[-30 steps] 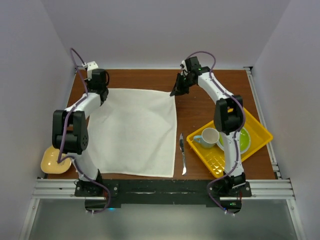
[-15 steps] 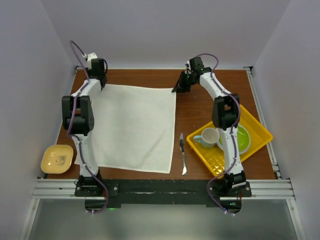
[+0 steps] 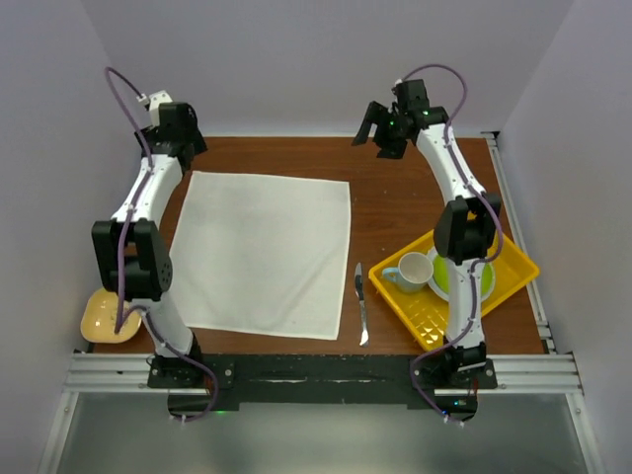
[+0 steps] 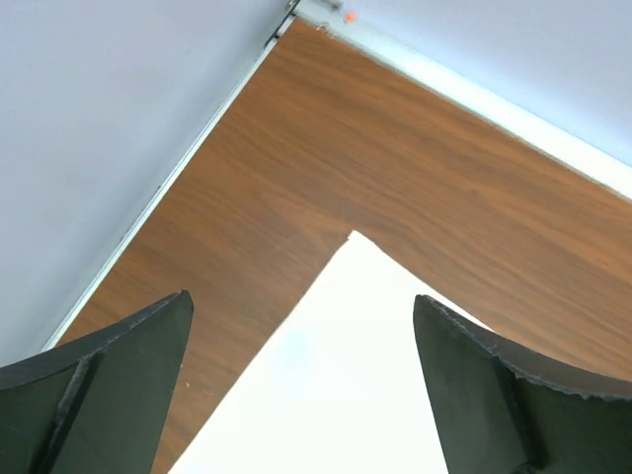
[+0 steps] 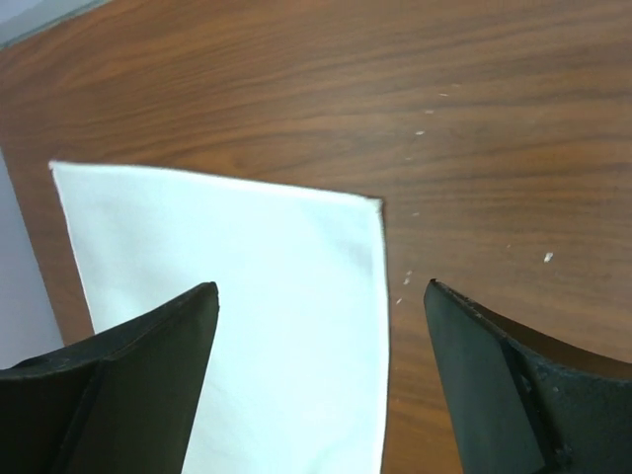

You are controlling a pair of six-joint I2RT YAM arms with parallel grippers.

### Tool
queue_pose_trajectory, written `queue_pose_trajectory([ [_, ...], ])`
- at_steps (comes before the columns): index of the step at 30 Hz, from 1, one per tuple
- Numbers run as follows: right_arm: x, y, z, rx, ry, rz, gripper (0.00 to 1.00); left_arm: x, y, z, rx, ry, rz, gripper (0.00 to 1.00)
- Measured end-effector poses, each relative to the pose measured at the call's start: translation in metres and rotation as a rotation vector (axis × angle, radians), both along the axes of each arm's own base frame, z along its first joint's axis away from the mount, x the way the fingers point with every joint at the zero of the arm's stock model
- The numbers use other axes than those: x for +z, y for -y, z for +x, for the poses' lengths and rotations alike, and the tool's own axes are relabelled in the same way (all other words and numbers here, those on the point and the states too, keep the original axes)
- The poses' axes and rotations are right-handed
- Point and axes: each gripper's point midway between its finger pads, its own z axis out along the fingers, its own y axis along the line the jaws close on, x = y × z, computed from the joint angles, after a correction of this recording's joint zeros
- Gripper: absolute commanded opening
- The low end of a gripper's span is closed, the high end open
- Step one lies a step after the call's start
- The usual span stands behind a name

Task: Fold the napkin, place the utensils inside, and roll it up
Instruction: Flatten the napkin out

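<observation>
— Wood-grain table (image 3: 395, 202), pale walls on three sides. Where is the napkin (image 3: 267, 252)?
— It lies flat and unfolded on the table's left half, between the two arms.
— And the knife (image 3: 361, 304)?
— It lies on bare wood just beside the napkin's near right corner, between the cloth and the yellow tray (image 3: 420, 318). The tray holds a pale mug (image 3: 413, 270) and a green plate (image 3: 482, 278).
— Do the grippers hold anything?
— No. The left gripper (image 4: 301, 299) hangs over the napkin's far left corner with its jaws spread wide and nothing between them. The right gripper (image 5: 321, 286) hangs over the far right corner, equally agape and empty.
— Anything else?
— A yellow bowl (image 3: 99, 318) sits at the near left edge, beside the left arm.
</observation>
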Motion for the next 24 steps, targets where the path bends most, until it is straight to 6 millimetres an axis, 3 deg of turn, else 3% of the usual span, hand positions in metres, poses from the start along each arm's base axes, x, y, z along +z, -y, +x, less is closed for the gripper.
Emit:
queue_pose_trajectory([
  [3,0.043,-0.023,-0.026,0.083,0.086,-0.065,0.77,0.014,0.014,-0.037,-0.046,0.015,-0.058,0.95],
  [6,0.053,-0.07,-0.075,0.215,0.108,-0.141,0.72,0.005,0.031,-0.087,-0.1,-0.026,-0.136,0.94],
  [9,0.028,-0.114,-0.129,0.355,0.058,-0.22,0.63,-0.016,0.047,-0.135,-0.159,-0.084,-0.2,0.94],
  [10,0.011,-0.13,-0.152,0.411,0.026,-0.256,0.63,-0.037,0.053,-0.159,-0.18,-0.147,-0.23,0.94],
  [12,-0.015,-0.145,-0.183,0.48,-0.03,-0.308,0.62,-0.037,0.059,-0.183,-0.205,-0.144,-0.252,0.94],
  [15,-0.05,-0.149,-0.22,0.541,-0.109,-0.383,0.62,-0.045,0.07,-0.221,-0.226,-0.179,-0.308,0.94],
  [17,-0.071,-0.145,-0.238,0.562,-0.154,-0.437,0.62,-0.046,0.078,-0.233,-0.233,-0.177,-0.358,0.91],
  [21,-0.092,-0.141,-0.259,0.585,-0.197,-0.494,0.63,-0.06,0.098,-0.251,-0.261,-0.195,-0.462,0.9],
  [24,-0.103,-0.14,-0.267,0.586,-0.214,-0.515,0.64,-0.084,0.119,-0.265,-0.31,-0.262,-0.532,0.88],
])
